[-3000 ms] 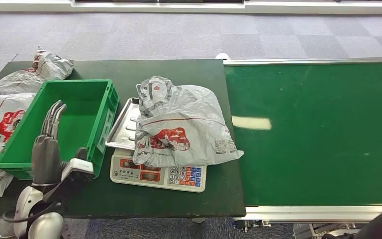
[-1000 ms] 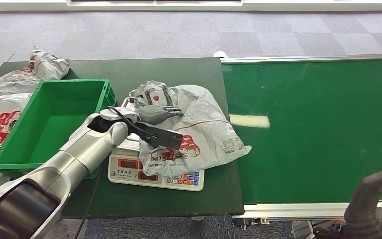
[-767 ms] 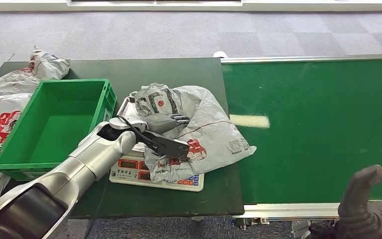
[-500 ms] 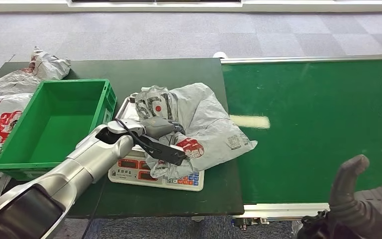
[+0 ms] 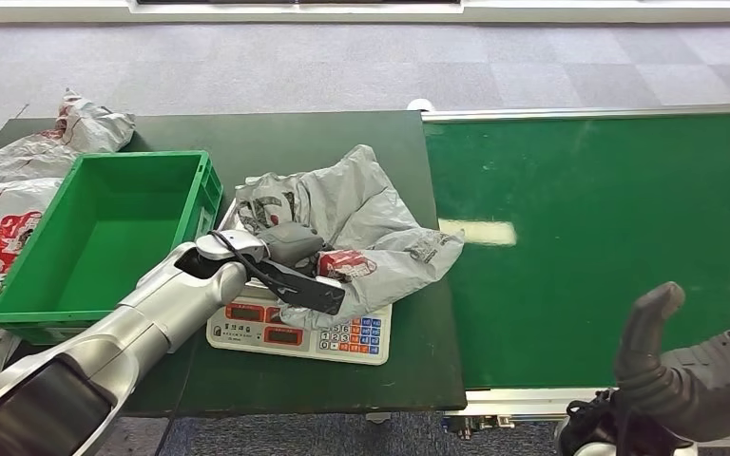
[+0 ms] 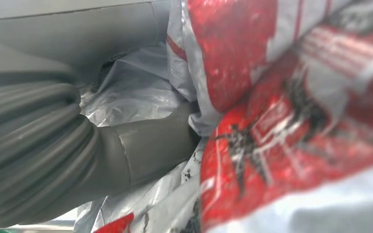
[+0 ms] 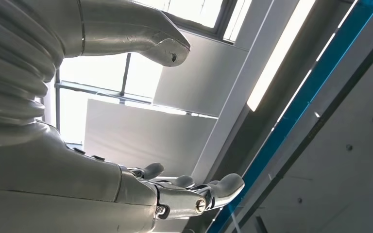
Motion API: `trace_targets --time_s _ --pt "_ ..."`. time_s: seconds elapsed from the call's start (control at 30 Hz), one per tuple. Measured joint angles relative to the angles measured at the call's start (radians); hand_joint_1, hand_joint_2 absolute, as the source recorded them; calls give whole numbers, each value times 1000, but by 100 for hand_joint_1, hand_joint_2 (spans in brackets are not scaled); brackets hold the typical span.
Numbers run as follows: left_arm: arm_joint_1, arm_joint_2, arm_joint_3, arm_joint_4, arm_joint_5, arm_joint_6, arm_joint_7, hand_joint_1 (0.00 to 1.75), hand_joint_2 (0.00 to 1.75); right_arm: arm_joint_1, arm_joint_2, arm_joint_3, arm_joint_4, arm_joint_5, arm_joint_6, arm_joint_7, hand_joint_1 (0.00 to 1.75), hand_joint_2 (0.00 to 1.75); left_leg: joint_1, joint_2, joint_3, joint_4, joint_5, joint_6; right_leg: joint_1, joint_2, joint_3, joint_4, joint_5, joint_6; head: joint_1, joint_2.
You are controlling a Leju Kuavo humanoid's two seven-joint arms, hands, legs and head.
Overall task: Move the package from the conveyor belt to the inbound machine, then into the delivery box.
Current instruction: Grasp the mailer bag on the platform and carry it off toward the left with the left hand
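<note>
While the left hand [image 5: 295, 249] grips the package [image 5: 361, 223] on the scale [image 5: 290, 328]:
Lift clear before swinging to the green box [image 5: 105, 233]; right hand [image 5: 661, 356] hangs spread, holding nothing.

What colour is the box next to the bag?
Bright green box, clearest in the head view.

Parcel-sorting station: conveyor belt [image 5: 608, 237], weighing scale [image 5: 299, 332], green crate [image 5: 105, 237].

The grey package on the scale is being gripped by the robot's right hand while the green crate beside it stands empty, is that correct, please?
Not quite: it is the left hand that grips the grey package on the scale, as the head view shows. The right hand is raised near the conveyor's front edge, holding nothing. The green crate beside the scale does stand empty.
</note>
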Motion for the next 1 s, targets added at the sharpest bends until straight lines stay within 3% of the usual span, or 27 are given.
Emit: trace_targets --time_s 0.23,0.53,0.83,1.0 --pt "-4 40 -1 -56 9 7 23 175 175 2 -20 1 -1 -20 0 14 0 175 0 0 0 0 1 0 0 0 -1 0 0 0 0 0" --pt "-93 113 6 -198 3 14 77 175 175 42 -28 1 -39 -28 0 2 0 175 0 -1 -2 0 2 0 0 -1 -3 0 1 0 0 0" --pt "-289 223 63 -257 -48 19 145 175 175 124 -32 -5 -98 -34 0 -4 0 175 0 1 -3 0 2 0 0 1 -5 1 1 0 0 0" --pt "-343 270 82 -258 -56 26 164 175 175 148 -40 -12 -119 -43 0 -4 0 175 0 -1 -4 0 2 0 0 1 -5 2 0 0 0 0"
